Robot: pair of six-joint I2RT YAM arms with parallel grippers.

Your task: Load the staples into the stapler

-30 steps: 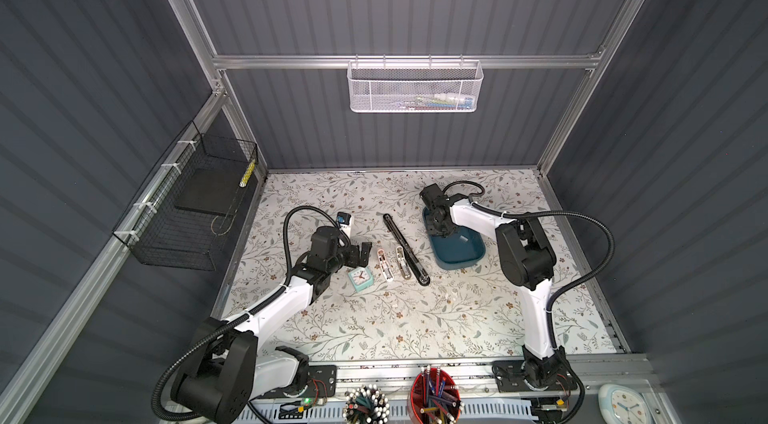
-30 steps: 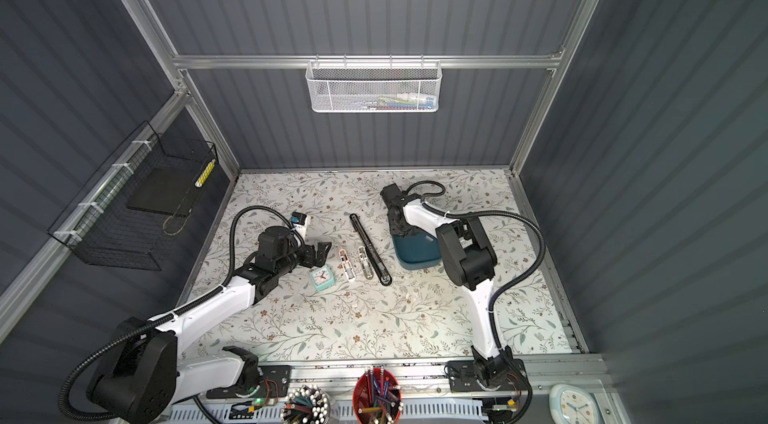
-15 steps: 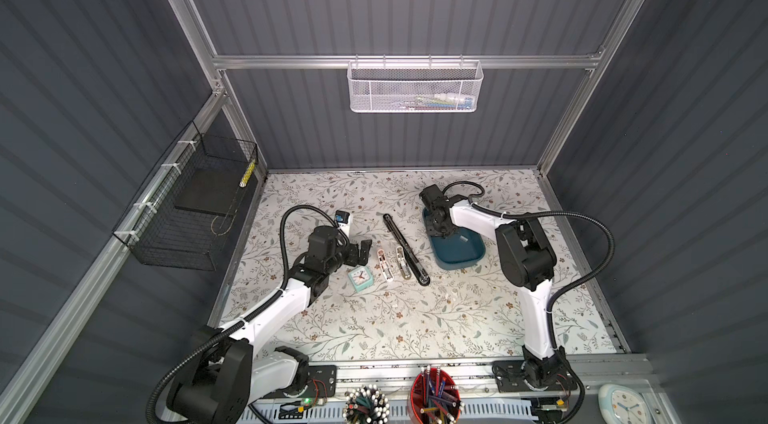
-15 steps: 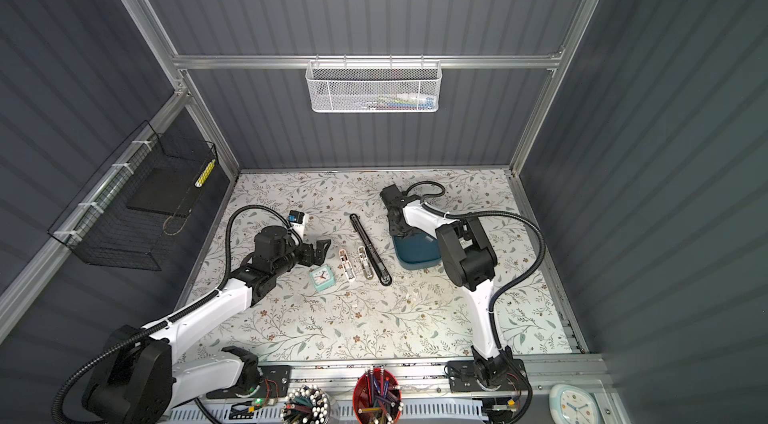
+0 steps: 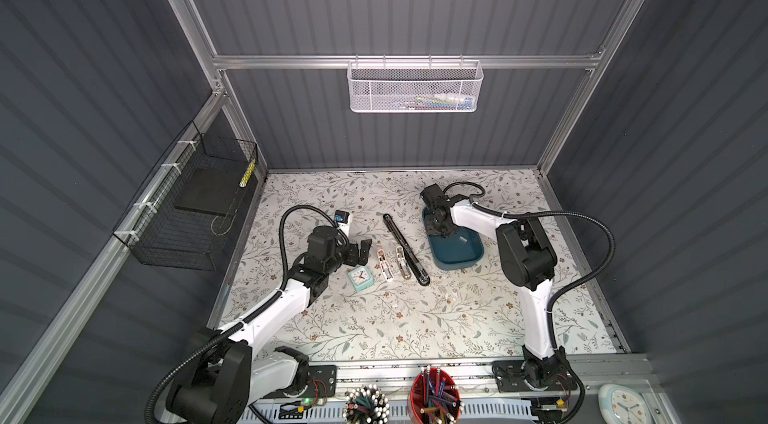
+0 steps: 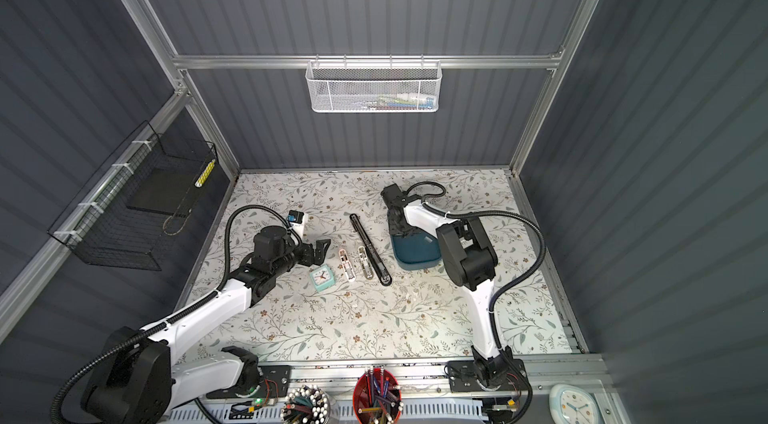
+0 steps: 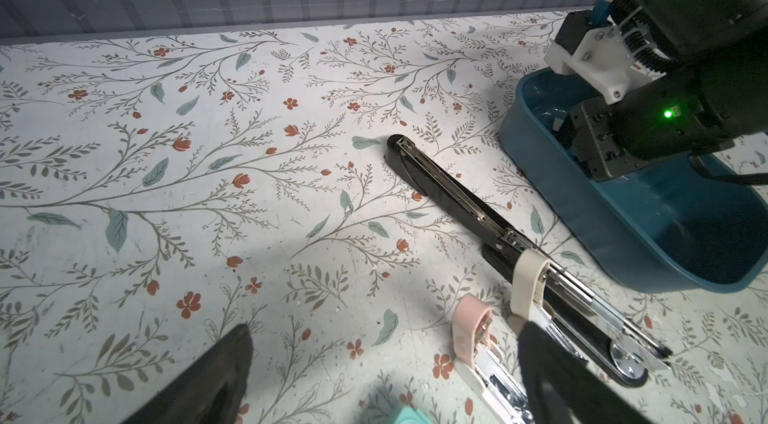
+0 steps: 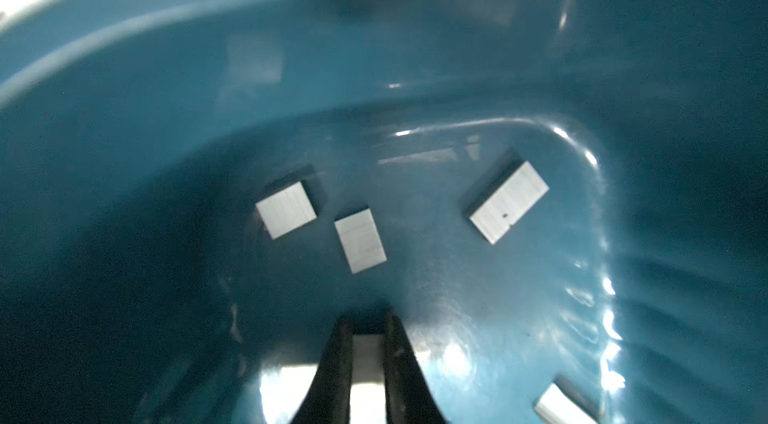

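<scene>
Three staplers lie opened flat mid-table: a long black one (image 5: 405, 248) (image 7: 457, 193), a small cream one (image 5: 402, 262) (image 7: 530, 276) and a small pink one (image 5: 385, 265) (image 7: 471, 318). The staples are pale grey strips on the floor of the blue tray (image 5: 465, 262) (image 8: 166, 69); loose ones (image 8: 286, 209) (image 8: 360, 240) (image 8: 508, 202) lie ahead of my right gripper (image 8: 368, 324) (image 5: 440, 229). That gripper reaches down into the tray, shut on one strip (image 8: 368, 359). My left gripper (image 5: 359, 253) (image 7: 386, 330) hovers open and empty just left of the pink stapler.
A mint clock (image 5: 360, 278) sits under the left gripper. A small white camera mount sits on the left wrist. Two pencil cups (image 5: 368, 403) (image 5: 436, 401) stand at the front edge. A black wire basket (image 5: 195, 214) hangs on the left wall.
The right gripper's jaws have narrowed inside the tray onto a staple strip. The left arm has barely shifted and stays open.
</scene>
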